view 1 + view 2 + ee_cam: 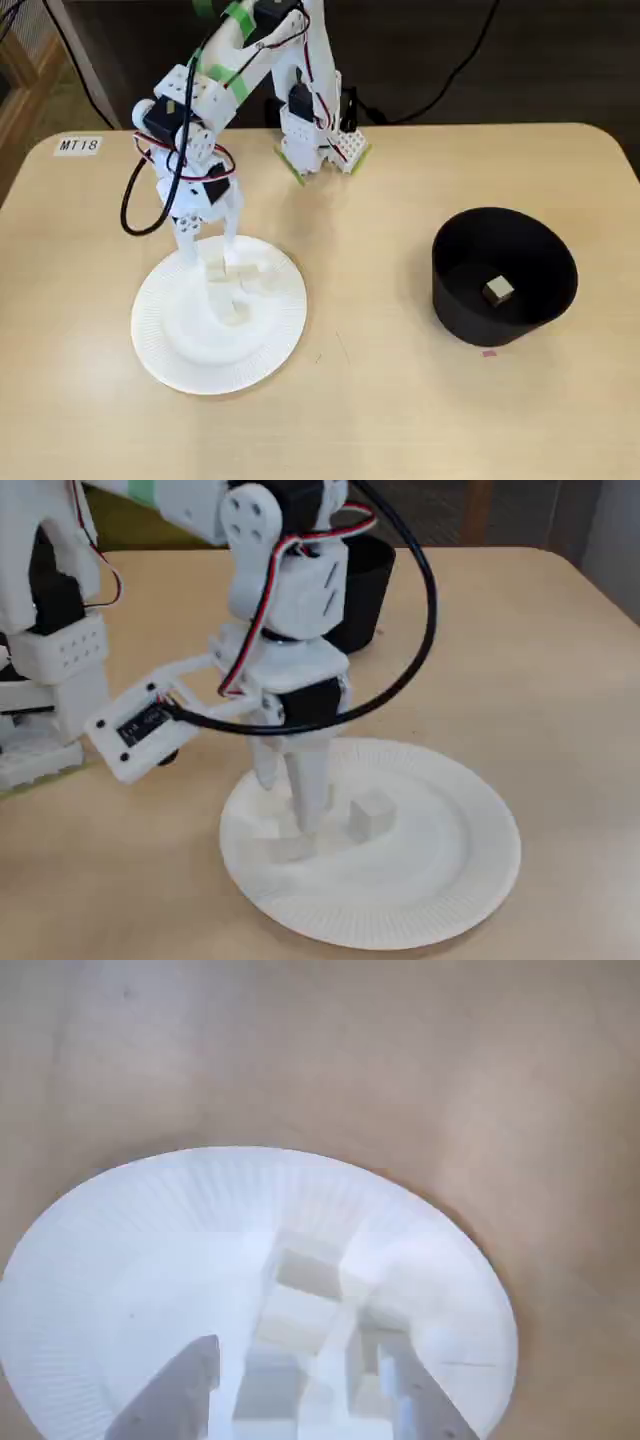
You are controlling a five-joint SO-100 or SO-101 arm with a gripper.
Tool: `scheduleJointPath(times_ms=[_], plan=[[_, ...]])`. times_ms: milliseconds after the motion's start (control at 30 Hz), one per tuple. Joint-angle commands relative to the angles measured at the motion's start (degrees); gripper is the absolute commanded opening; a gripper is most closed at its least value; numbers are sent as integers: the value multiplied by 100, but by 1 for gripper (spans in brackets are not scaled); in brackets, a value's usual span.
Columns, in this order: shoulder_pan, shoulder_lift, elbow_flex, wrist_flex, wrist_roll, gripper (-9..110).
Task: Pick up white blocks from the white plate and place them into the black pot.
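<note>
On the left in a fixed view we've got the round white ribbed paper plate (165,330) with a few small off-white cubes (247,283) clustered toward its far side. The white two-finger gripper (212,262) points straight down into them, fingers spread around one cube. Far right, the matte black round pot (455,305) already holds one beige cube (498,291).
</note>
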Motion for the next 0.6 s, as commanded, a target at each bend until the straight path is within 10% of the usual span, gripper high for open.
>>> scheduleJointPath(times_ms=[0,567], plan=[[-35,-53,-237,-114,185,22],[-123,-387,79,-1116,967,15]])
